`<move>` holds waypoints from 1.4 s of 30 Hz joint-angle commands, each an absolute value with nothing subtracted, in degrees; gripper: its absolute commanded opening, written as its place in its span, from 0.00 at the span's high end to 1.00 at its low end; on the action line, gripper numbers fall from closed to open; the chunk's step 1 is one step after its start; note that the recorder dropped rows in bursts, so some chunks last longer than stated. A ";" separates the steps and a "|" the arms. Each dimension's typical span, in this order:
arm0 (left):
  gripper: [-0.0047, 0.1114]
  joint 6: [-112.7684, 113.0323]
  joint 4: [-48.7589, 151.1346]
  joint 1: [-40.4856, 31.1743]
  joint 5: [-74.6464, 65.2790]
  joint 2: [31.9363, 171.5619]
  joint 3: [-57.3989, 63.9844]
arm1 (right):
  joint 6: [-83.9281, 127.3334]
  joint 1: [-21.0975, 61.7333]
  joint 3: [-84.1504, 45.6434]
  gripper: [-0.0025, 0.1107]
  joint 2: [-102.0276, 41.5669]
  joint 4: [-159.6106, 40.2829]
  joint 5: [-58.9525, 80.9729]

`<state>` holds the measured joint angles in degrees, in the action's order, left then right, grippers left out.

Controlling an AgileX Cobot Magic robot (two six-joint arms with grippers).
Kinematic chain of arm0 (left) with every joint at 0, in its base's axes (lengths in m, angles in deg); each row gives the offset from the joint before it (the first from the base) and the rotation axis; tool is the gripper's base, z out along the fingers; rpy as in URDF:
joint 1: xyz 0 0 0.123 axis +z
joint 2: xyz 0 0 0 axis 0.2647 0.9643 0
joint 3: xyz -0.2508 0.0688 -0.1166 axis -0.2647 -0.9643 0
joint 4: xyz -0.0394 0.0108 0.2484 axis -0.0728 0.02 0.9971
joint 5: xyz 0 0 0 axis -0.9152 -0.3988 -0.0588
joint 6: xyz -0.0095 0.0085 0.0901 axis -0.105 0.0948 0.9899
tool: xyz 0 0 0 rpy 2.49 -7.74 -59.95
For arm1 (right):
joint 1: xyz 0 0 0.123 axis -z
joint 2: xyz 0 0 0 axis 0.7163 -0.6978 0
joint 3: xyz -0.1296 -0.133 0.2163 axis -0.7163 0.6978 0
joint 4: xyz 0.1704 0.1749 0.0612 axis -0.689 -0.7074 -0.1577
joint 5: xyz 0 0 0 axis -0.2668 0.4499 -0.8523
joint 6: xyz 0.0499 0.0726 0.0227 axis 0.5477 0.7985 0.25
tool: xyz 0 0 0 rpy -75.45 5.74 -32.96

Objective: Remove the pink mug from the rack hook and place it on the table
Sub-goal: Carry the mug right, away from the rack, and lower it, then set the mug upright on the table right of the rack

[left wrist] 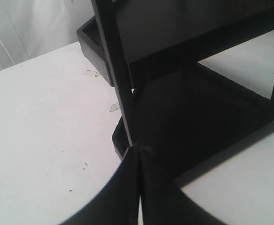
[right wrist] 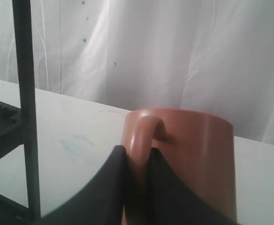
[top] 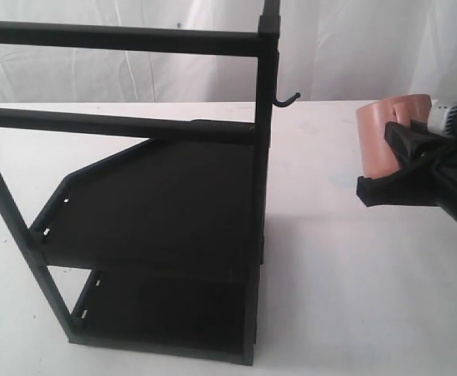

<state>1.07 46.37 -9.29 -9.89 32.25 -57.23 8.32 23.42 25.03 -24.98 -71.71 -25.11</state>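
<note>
The pink mug (top: 381, 141) hangs in the air at the right of the exterior view, well clear of the rack hook (top: 288, 99), which juts bare from the black rack's upright post. My right gripper (top: 404, 160) is shut on the mug's loop handle (right wrist: 141, 140); its black fingers pinch the handle from both sides, with the mug's body (right wrist: 193, 154) beyond them. The white table (top: 346, 266) lies below the mug. My left gripper (left wrist: 139, 154) is shut with nothing in it, close to a lower post of the rack (left wrist: 123, 93).
The tall black shelf rack (top: 150, 204) fills the left and middle of the table, with two trays and top rails. White curtains (right wrist: 174, 56) hang behind the table's far edge. A rack post (right wrist: 26, 93) stands beside the held mug.
</note>
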 commanded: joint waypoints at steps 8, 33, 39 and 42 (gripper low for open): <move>0.96 0.75 46.18 -9.10 -9.86 31.94 -57.40 | 12.54 26.43 24.60 0.98 -48.25 -71.71 -50.73; 0.96 0.75 46.18 -9.10 -9.86 31.94 -57.40 | 18.23 30.76 9.05 0.98 -77.82 -61.80 -55.84; 0.96 0.75 46.18 -9.10 -9.86 31.94 -57.40 | 18.09 31.84 8.51 0.98 -79.37 -56.56 -48.70; 0.96 0.75 46.18 -9.10 -9.86 31.94 -57.40 | 18.19 32.45 8.48 0.98 -79.73 -56.41 -49.83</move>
<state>1.07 46.37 -9.29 -9.89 32.25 -57.23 17.13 31.48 8.50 -78.89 -57.23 -51.71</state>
